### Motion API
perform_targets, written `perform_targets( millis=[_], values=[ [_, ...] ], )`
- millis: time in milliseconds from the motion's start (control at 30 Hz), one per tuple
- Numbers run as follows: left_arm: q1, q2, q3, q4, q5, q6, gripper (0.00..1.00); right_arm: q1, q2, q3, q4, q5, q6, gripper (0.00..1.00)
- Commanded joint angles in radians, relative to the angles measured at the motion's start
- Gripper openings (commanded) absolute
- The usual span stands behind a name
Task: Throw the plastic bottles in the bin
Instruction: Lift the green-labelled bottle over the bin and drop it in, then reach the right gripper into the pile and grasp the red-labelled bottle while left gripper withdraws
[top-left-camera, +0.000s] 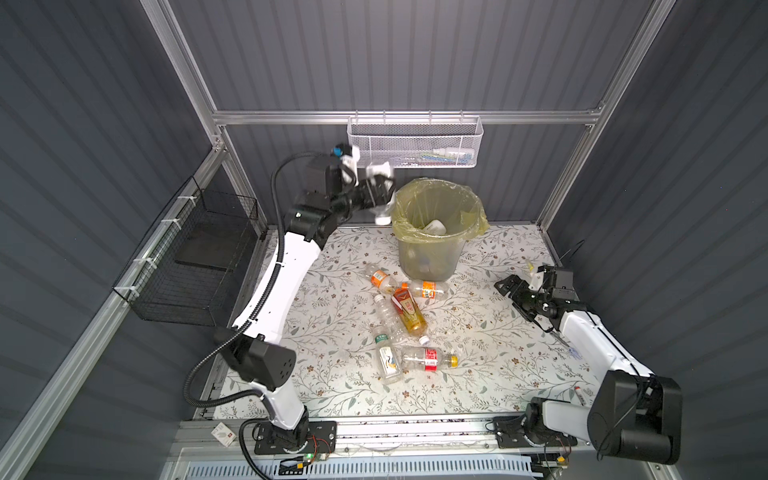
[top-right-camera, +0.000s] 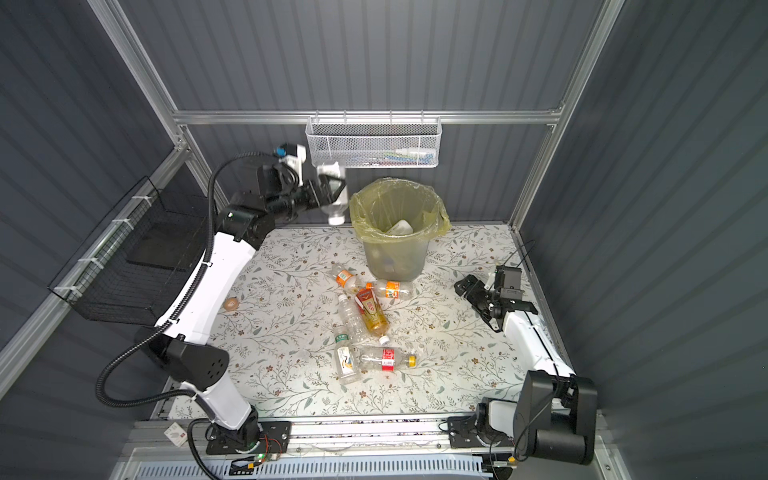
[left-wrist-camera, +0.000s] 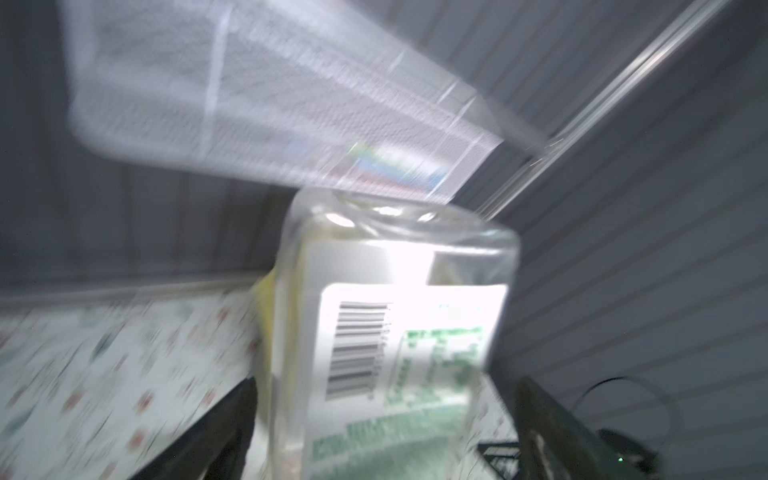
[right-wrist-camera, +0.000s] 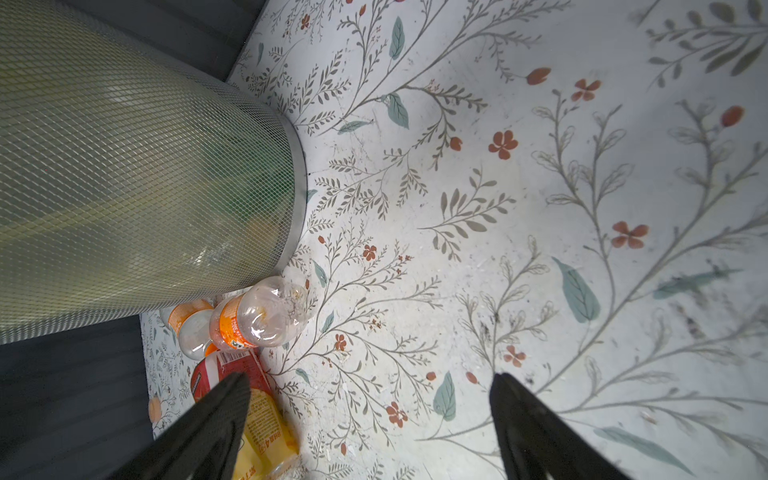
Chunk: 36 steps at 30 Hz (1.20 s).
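The left gripper (top-left-camera: 377, 193) hangs at 9 o'clock of the bin (top-left-camera: 430, 253), just beside its rim; a clear bottle (top-left-camera: 382, 210) with a white label sits between its fingers, cap end toward 6 o'clock in both top views; the jaws stand wide, and in the blurred left wrist view a strip of table shows between this bottle (left-wrist-camera: 399, 332) and one finger (left-wrist-camera: 552, 432), so they are not clamped on it; whether the opposite finger touches it I cannot tell; the bin stands at 12 o'clock on the table (top-left-camera: 498, 374), lined with a yellow bag (top-left-camera: 409, 226), a white item (top-left-camera: 435, 226) lying inside; six more bottles lie on the table at 6 o'clock of the bin; nearest it are the left orange bottle (top-left-camera: 380, 279) and the right orange bottle (top-left-camera: 428, 289); the amber bottle (top-left-camera: 409, 311) lies just below them, its base close to the right orange bottle's cap, with a bare bottle (top-left-camera: 386, 318) touching its 9 o'clock side; farthest toward 6 o'clock, the green-cap bottle (top-left-camera: 387, 361) and the red-label bottle (top-left-camera: 430, 359) touch; the right gripper (top-left-camera: 509, 293) sits low at 3 o'clock of the table, well apart from every bottle; its jaws are spread wide with nothing between them, only bare table showing in the right wrist view (right-wrist-camera: 368, 378); a white mesh basket (top-left-camera: 415, 143) hangs on the wall at 12 o'clock above the bin; a black wire basket (top-left-camera: 195, 257) hangs at 9 o'clock.
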Motion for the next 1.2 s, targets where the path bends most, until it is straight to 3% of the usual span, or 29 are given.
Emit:
perform_targets(
  millis=[0, 167, 333, 467, 600, 700, 833, 1000, 1167],
  values=[
    [-0.008, 0.145, 0.112, -0.094, 0.027, -0.035, 1.0, 0.016, -0.003, -0.004, 0.019, -0.031, 0.023, 0.92],
    [0.064, 0.027, -0.126, 0.072, -0.011, -0.067, 1.0, 0.019, -0.027, -0.025, -0.018, -0.005, -0.015, 0.93],
    [0.141, -0.17, -0.368, 0.07, -0.084, -0.009, 1.0, 0.048, -0.012, -0.016, -0.051, -0.006, -0.094, 0.93],
    [0.208, -0.302, -0.646, 0.041, -0.129, 0.03, 1.0, 0.153, -0.004, 0.026, -0.104, 0.001, -0.216, 0.91],
    [0.287, -0.431, -1.005, 0.121, -0.088, -0.016, 1.0, 0.315, -0.013, 0.077, -0.198, 0.038, -0.354, 0.9],
    [0.311, -0.488, -1.176, 0.167, -0.08, -0.035, 1.0, 0.401, -0.012, 0.103, -0.254, 0.013, -0.434, 0.9],
    [0.315, -0.497, -1.287, 0.196, -0.011, -0.048, 1.0, 0.553, -0.019, 0.13, -0.339, -0.059, -0.55, 0.9],
    [0.315, -0.492, -1.317, 0.191, -0.008, -0.025, 1.0, 0.761, 0.061, 0.172, -0.46, 0.081, -0.631, 0.9],
    [0.315, -0.478, -1.317, 0.207, 0.007, -0.018, 1.0, 0.881, 0.136, 0.189, -0.486, 0.153, -0.693, 0.9]
  ],
)
